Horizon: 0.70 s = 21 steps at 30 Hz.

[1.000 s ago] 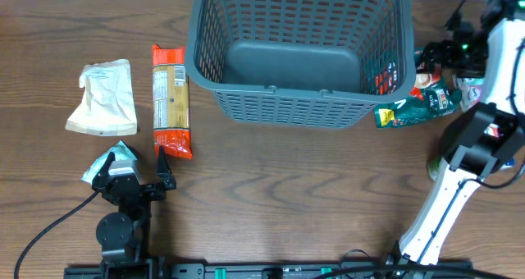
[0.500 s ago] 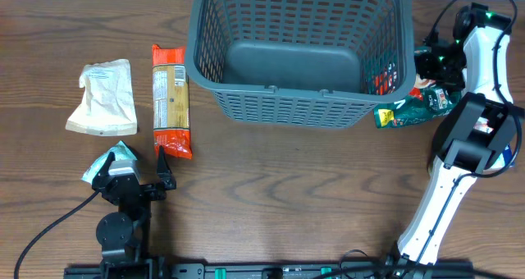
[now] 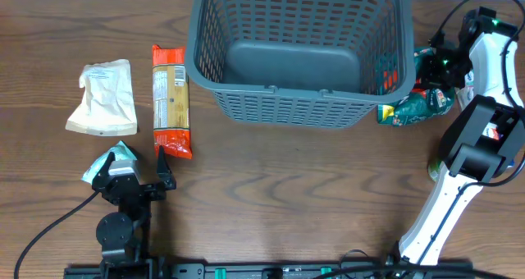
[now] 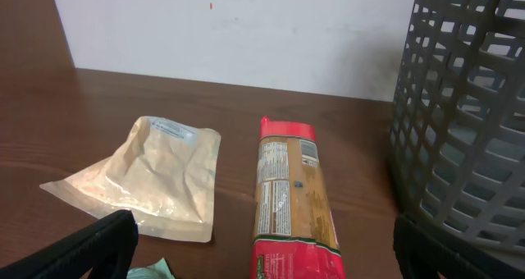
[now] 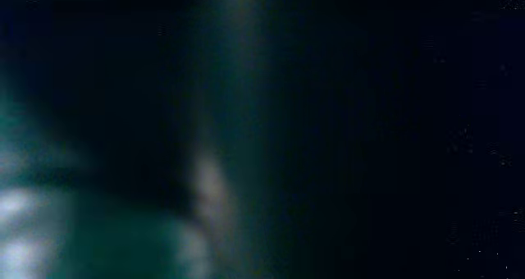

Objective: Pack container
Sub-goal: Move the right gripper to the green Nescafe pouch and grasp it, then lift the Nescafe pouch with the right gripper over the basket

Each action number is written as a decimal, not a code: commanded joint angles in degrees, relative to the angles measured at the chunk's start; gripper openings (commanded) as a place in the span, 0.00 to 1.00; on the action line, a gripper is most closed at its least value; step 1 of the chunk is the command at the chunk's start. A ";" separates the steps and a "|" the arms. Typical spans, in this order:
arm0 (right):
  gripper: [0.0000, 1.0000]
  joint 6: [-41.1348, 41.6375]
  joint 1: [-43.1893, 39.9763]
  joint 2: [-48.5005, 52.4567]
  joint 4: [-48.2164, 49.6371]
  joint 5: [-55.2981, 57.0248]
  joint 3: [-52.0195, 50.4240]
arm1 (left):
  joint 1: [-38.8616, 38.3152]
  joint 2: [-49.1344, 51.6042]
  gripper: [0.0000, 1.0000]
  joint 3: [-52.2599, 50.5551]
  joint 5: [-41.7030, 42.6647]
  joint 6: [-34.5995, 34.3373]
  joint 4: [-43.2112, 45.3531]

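1. Labels first, and honestly nothing is readable. The long orange packet (image 3: 171,98) with red ends has a panel of fine print on it, and the beige pouch (image 3: 104,98) has a pale printed label near its top. Both are too small to make out, even in the left wrist view.
2. The container (image 3: 295,107) sits at the far edge of the surface (image 3: 287,197), about the middle. Through its slotted right wall you can see something red, though whether that's inside or behind I can't tell.
3. The orange packet lies just off the container's left wall, with the beige pouch further toward the left edge.
4. Left claw (image 3: 135,171) is near the front-left corner, spread wide and grasping nothing. A little teal-and-white packet (image 3: 121,154) pokes out by its left finger.
5. Right claw (image 3: 432,64) is down by the container's right wall, clenched tight, right over a green packet (image 3: 414,107) with a yellow end. The right wrist view is just a dark greenish blur, so I can't tell whether it actually has anything pinched.
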 commanded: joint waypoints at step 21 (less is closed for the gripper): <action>0.01 8.94 -0.15 -0.44 -15.69 6.67 23.08 | 0.17 -0.09 0.99 -1.01 -0.50 -0.72 -1.97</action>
